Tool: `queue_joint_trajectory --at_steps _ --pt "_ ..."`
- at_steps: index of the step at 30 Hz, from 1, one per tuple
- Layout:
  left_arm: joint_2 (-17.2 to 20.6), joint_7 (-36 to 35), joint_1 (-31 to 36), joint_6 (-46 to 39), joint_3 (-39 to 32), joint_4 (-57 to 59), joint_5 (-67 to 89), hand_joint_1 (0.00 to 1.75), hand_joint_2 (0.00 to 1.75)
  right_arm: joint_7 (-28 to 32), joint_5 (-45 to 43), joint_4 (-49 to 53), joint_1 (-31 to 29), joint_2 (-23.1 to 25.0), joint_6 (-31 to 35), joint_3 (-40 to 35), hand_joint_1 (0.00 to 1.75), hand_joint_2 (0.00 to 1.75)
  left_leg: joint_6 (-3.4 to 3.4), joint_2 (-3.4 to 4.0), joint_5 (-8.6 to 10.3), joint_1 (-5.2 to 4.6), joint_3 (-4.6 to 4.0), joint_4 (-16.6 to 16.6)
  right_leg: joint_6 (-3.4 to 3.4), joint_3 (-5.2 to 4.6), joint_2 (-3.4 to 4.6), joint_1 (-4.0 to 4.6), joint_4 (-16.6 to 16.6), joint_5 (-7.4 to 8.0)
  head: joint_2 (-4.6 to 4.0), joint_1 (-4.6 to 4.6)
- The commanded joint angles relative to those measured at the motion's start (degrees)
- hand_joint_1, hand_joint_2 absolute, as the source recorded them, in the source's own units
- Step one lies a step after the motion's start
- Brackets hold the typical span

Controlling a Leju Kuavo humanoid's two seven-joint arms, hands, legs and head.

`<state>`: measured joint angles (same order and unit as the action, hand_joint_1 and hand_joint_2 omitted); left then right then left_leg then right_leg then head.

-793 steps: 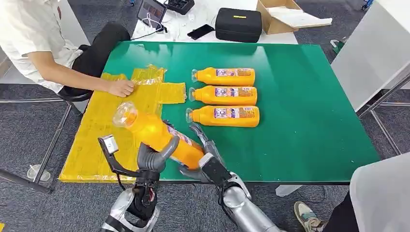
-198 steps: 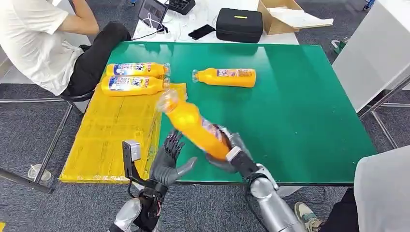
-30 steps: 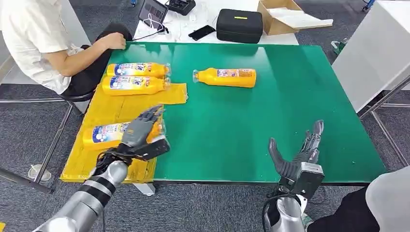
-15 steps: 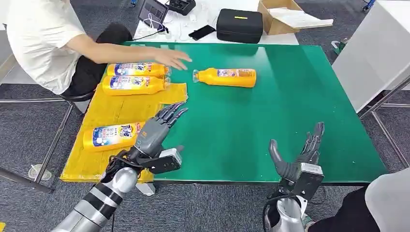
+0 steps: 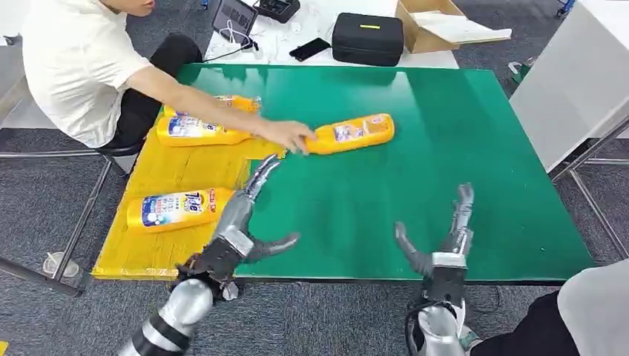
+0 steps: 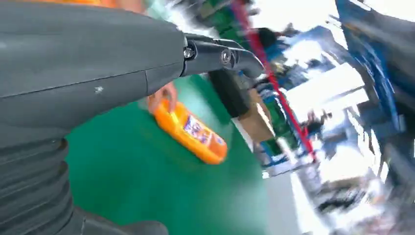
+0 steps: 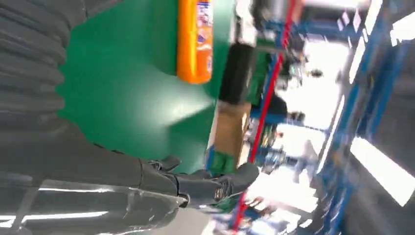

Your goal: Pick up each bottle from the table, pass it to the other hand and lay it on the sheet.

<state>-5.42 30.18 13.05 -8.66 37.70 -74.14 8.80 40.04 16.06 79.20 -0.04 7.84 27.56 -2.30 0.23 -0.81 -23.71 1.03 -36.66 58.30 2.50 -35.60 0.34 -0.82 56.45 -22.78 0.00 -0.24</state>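
Green table [image 5: 460,141]: yellow sheet [image 5: 163,222], one bottle [image 5: 352,133]

Three orange bottles [image 5: 178,210] lie flat on yellow sheet [image 5: 159,245]; fourth bottle [image 5: 350,133] tilted on table [image 5: 460,133].

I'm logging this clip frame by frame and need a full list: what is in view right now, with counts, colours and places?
Bottles on sheet: three, orange; two at the far end under the person's arm, one nearer the robot.
Bottle on table: one, orange, lying tilted on the green, a person's hand at its cap end.
Sheet: one, yellow, left part of the table.
Table: one, green.
Case: one, black, on the white desk beyond.
Cardboard box: one, brown, open, beside the case.
Phone: one, black, left of the case.
Person: one, white shirt, seated at the left.
Left hand: grey, fingers spread, empty, by the sheet's edge.
Right hand: grey, fingers spread, empty, at the near edge.
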Motion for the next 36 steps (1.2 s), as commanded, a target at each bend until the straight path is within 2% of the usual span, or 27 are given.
queue_joint_trajectory --at_steps 1,4,6,11,17,29,36 --pt "-2.79 -4.18 -5.85 -4.92 0.75 -0.94 -4.42 0.00 1.75 -5.91 14.96 -14.20 -4.68 -7.87 2.39 -4.90 0.00 1.75 0.07 0.13 -0.06 -0.02 0.34 -0.11 -0.06 0.34 0.05 0.01 -0.16 -0.01 0.00 0.00" --pt "-2.75 -4.38 -5.62 -5.07 0.53 -0.95 -4.84 0.00 1.75 -6.02 15.64 -14.46 -4.81 -8.04 2.23 -5.21 0.00 1.75 0.04 0.11 -0.06 -0.01 0.19 -0.04 -0.06 0.22 0.06 0.02 -0.09 -0.01 0.00 -0.02" --pt "-3.38 -5.04 -5.89 -7.41 -0.32 -1.08 -5.59 0.00 1.75 -8.76 20.77 -15.67 -5.78 -9.49 3.25 -7.15 0.00 1.75 0.05 0.10 -0.07 -0.01 0.26 -0.04 -0.08 0.29 0.03 0.03 -0.07 -0.04 0.00 0.00" --pt "-3.78 -3.82 -5.38 -12.55 -0.07 -0.32 -3.77 0.00 1.75 -11.24 24.94 -16.78 -7.55 -10.63 3.16 -9.76 0.00 1.75 0.05 0.13 -0.07 -0.02 0.23 -0.04 -0.06 0.22 0.09 0.02 -0.06 -0.02 0.00 -0.02" --pt "-3.63 -2.20 -5.13 -14.85 1.27 0.21 -1.78 0.00 1.75 -14.14 31.35 -19.09 -10.02 -11.98 5.05 -13.20 0.00 1.75 0.05 0.12 -0.05 -0.02 0.22 -0.05 -0.06 0.23 0.06 0.02 -0.07 -0.01 0.00 -0.02" --pt "-3.64 -2.16 -4.83 -14.94 1.45 0.36 -1.74 0.00 1.75 -14.92 32.05 -18.59 -10.51 -12.16 4.76 -14.27 0.00 1.75 0.06 0.15 -0.11 -0.03 0.33 -0.04 -0.09 0.32 0.07 0.02 -0.05 -0.06 0.00 -0.02" --pt "-4.27 -4.05 -2.68 -11.33 2.76 1.92 -5.25 0.00 1.75 -17.88 30.94 -26.64 -19.77 -11.59 -2.95 -17.83 0.00 1.75 0.06 0.36 -0.06 -0.06 0.23 0.00 -0.07 0.14 0.29 -0.02 0.01 0.05 0.00 -0.02"
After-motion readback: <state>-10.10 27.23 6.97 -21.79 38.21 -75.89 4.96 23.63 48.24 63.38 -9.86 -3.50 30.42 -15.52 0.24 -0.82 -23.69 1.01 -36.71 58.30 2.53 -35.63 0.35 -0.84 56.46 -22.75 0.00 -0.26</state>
